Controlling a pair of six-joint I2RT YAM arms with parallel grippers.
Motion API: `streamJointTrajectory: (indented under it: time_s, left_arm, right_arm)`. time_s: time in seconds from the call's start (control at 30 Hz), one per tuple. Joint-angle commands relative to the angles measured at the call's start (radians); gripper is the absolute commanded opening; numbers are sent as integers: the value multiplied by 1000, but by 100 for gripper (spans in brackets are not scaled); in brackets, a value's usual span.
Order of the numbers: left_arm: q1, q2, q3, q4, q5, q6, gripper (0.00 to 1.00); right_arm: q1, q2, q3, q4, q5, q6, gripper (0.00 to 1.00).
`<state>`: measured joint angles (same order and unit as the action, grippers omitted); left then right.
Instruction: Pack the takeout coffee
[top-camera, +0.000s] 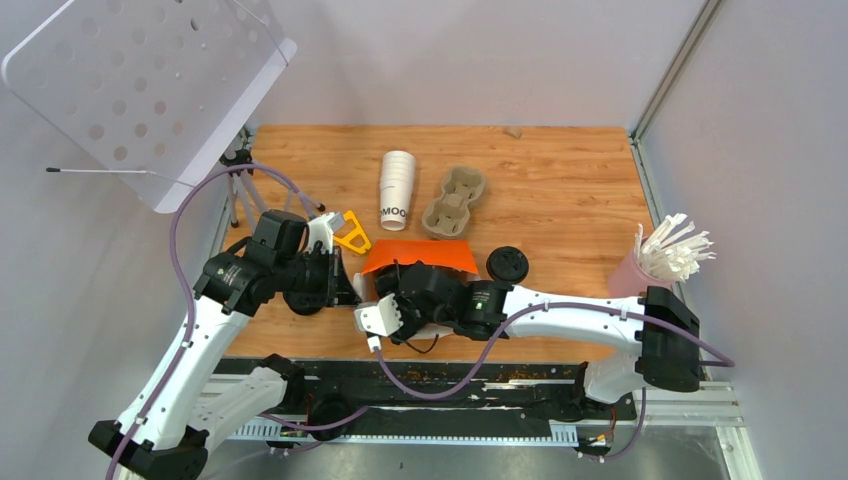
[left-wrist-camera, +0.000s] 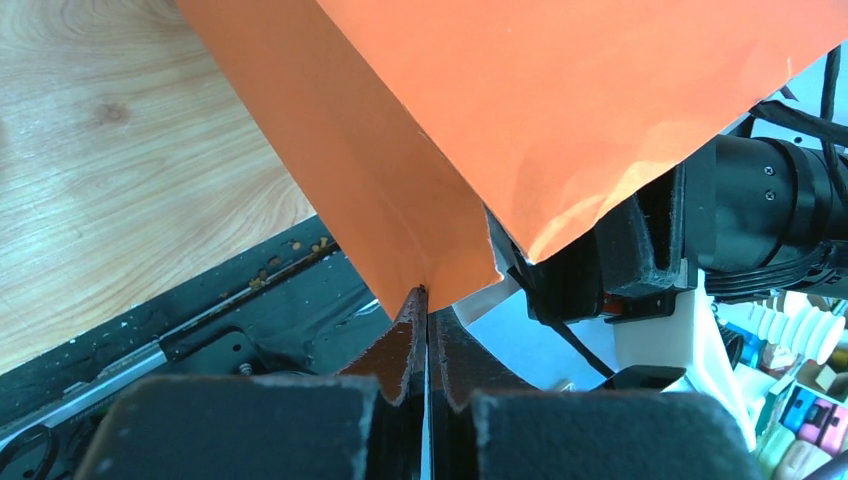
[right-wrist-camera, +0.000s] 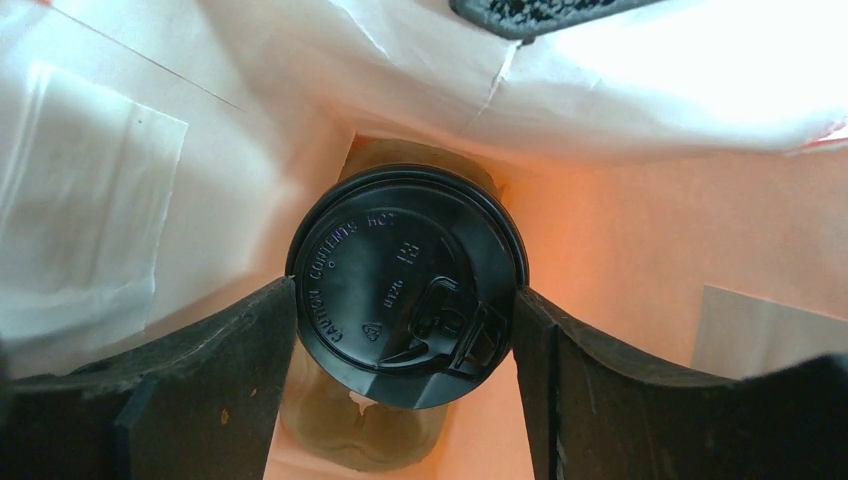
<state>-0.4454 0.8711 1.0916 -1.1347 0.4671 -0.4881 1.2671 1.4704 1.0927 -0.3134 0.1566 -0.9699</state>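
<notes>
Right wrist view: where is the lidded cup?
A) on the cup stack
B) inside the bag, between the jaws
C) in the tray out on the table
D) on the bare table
B: the cup, black lid up, sits between the jaws with the bag walls all round it.

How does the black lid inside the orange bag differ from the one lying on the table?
The lid of the takeout coffee is inside the orange bag; the loose lid lies on the table beside it. The coffee's lid sits between the fingers of the right gripper; the loose lid is touched by nothing. Both are round and black.
</notes>
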Motion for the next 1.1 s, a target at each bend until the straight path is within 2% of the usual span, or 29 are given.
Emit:
streamJointTrajectory:
  time_s: [0.0, 1.07]
  left_arm:
    - [-3, -15, -7, 35, 30, -15, 0]
    - [-3, -31, -21, 59, 52, -46, 0]
  right_arm:
    - [5, 14, -3, 46, 14, 10, 69]
    - [-9, 103, -50, 120, 80, 45, 71]
